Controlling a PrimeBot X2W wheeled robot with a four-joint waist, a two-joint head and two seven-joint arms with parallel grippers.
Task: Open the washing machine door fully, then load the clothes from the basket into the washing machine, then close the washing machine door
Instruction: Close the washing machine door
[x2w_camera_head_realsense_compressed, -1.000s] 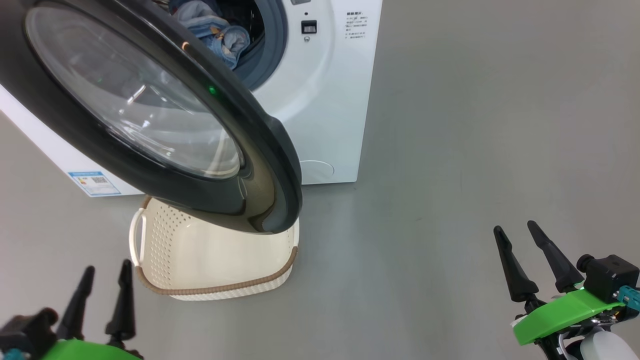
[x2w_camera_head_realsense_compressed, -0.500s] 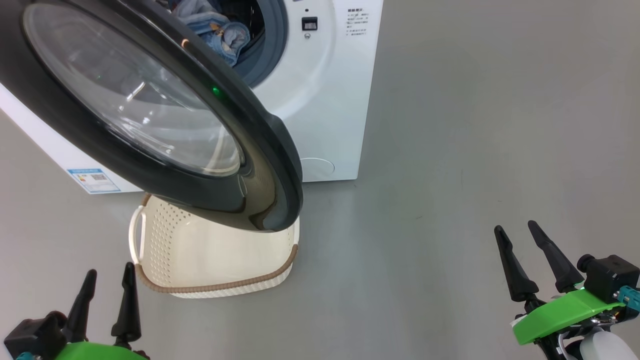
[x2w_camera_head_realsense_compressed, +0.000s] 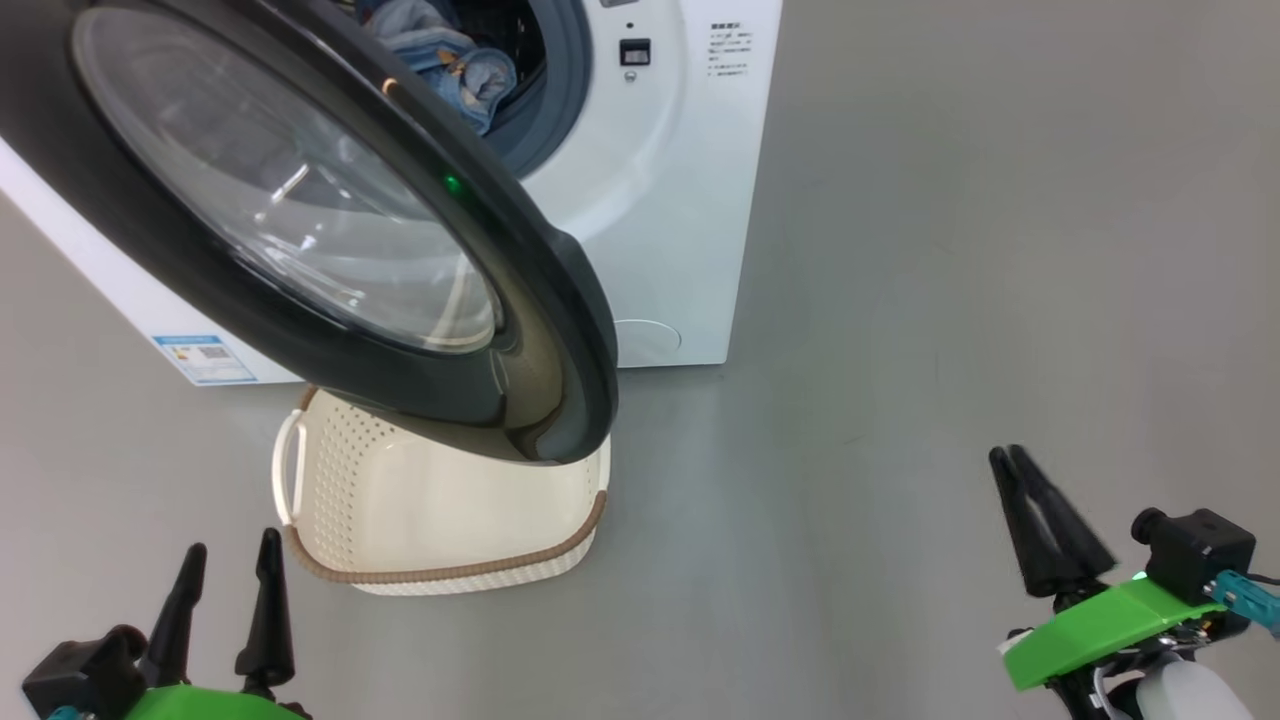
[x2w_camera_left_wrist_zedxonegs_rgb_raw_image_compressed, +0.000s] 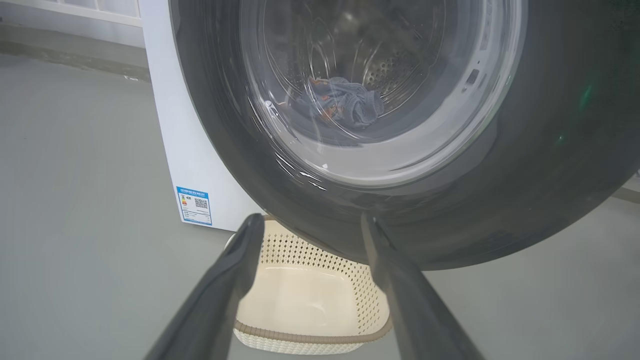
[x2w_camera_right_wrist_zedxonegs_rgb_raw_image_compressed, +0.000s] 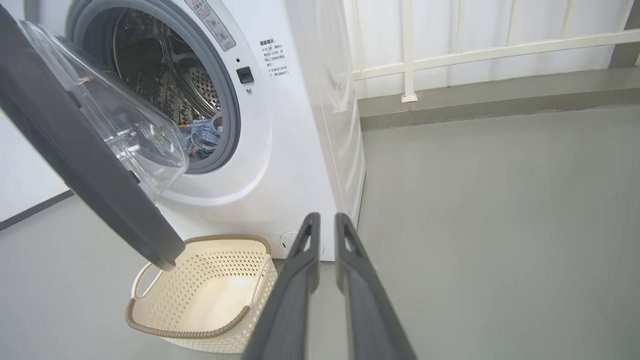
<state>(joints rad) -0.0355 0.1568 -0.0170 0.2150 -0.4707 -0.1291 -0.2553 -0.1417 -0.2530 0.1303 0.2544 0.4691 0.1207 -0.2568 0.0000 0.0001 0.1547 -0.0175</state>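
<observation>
On my head view, the washing machine door (x2w_camera_head_realsense_compressed: 540, 330) stands swung open over the basket (x2w_camera_head_realsense_compressed: 440, 575), which sits on the floor (x2w_camera_head_realsense_compressed: 900, 300) right in front of the washing machine (x2w_camera_head_realsense_compressed: 650, 200). The clothes (x2w_camera_head_realsense_compressed: 450, 65) lie in the drum mouth. My left hand (x2w_camera_head_realsense_compressed: 232, 545) hangs low at the left with its fingers spread. My right hand (x2w_camera_head_realsense_compressed: 1008, 455) is at the lower right, well apart from the machine.

On the left wrist view, that hand's spread fingers frame the basket's far wall, and I see blue fabric through the door glass (x2w_camera_left_wrist_zedxonegs_rgb_raw_image_compressed: 345, 102).

On the right wrist view, the right hand (x2w_camera_right_wrist_zedxonegs_rgb_raw_image_compressed: 327, 218) has its fingers drawn close, a thin slit between them, gripping nothing. The basket (x2w_camera_right_wrist_zedxonegs_rgb_raw_image_compressed: 185, 334) interior looks bare.
</observation>
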